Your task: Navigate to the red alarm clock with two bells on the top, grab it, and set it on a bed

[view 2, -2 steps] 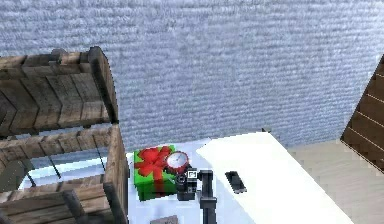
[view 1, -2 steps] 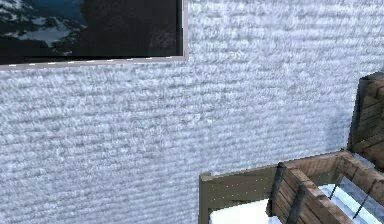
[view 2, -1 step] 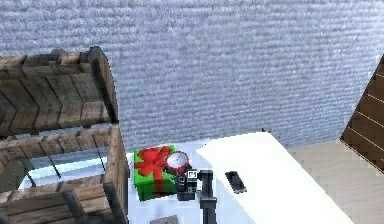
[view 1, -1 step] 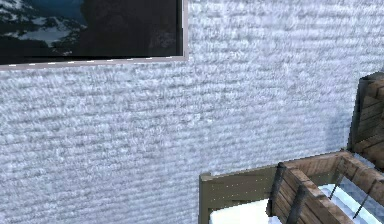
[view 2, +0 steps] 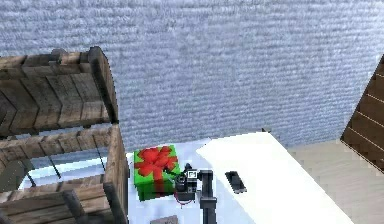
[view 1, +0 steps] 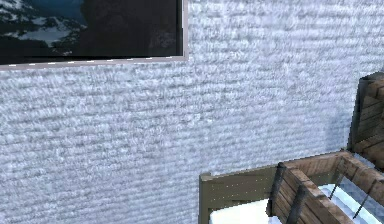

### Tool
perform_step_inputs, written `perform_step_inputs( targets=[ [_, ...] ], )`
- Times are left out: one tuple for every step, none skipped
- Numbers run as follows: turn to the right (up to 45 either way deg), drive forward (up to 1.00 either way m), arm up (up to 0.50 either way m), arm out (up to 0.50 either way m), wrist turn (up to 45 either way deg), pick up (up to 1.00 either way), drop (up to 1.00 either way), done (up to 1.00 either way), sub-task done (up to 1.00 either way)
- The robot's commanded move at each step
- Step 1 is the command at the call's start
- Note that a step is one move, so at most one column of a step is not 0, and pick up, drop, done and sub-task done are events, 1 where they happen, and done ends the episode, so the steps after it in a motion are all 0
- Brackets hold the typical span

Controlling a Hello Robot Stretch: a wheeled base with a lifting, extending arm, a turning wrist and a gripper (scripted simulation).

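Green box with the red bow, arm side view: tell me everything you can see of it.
The green box is a small gift-wrapped cube, bright green, with a red ribbon crossing its top into a full bow. It sits upright on the white tabletop near that top's left end, close beside the wooden slatted unit. The gripper stands just right of it; whether they touch cannot be told.

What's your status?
Jaws at white table, can't tell if holding. Green box with red bow near them; can't call it the target. Phone, wooden crates close by.
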Motion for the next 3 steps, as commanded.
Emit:
perform_step_inputs(
  targets=[
    [0.0,0.0,0.1,0.0,0.0,0.0,0.0,0.0,0.0],
    [0.0,0.0,0.0,-0.08,0.0,0.0,0.0,0.0,0.0],
    [0.0,0.0,0.0,0.0,0.0,0.0,0.0,1.0,0.0]
  ],
)
